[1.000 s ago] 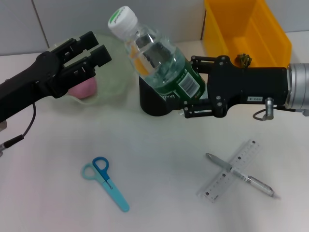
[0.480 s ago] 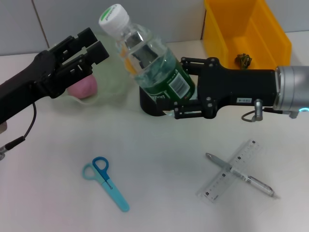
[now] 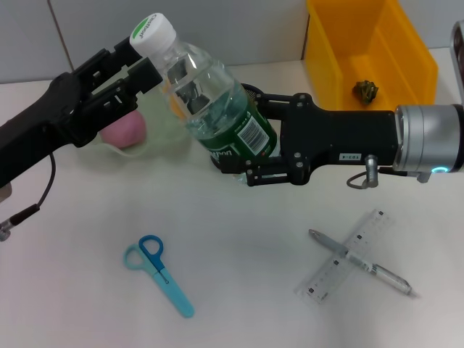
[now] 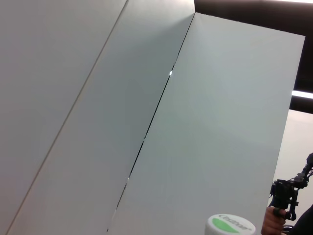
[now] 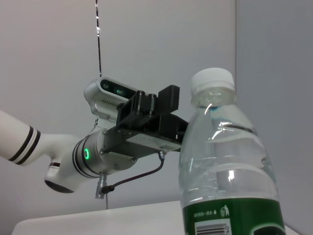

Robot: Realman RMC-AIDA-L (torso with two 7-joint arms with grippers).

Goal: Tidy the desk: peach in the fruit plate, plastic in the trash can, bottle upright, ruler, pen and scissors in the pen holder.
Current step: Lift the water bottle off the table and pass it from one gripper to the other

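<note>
My right gripper point(image 3: 255, 138) is shut on the green-labelled lower half of the clear water bottle point(image 3: 206, 98). It holds the bottle tilted above the table, with the white cap point(image 3: 154, 32) pointing up and left. The left gripper point(image 3: 136, 67) stands open, its fingertips right beside the cap. In the right wrist view the bottle point(image 5: 227, 166) fills the foreground with the left gripper point(image 5: 164, 112) behind it. The pink peach point(image 3: 123, 132) lies in the pale fruit plate point(image 3: 165, 123). Blue scissors point(image 3: 156, 272) lie front left. The pen point(image 3: 362, 262) crosses the clear ruler point(image 3: 344, 264) front right.
The black pen holder point(image 3: 250, 90) is mostly hidden behind the bottle and the right gripper. A yellow trash can point(image 3: 406, 58) stands at the back right with crumpled plastic point(image 3: 366, 90) inside. The left wrist view shows mainly the wall and the bottle cap point(image 4: 230, 226).
The right gripper has carried the tilted bottle leftward, bringing its cap up against the left gripper's fingertips. The left arm has barely moved.
</note>
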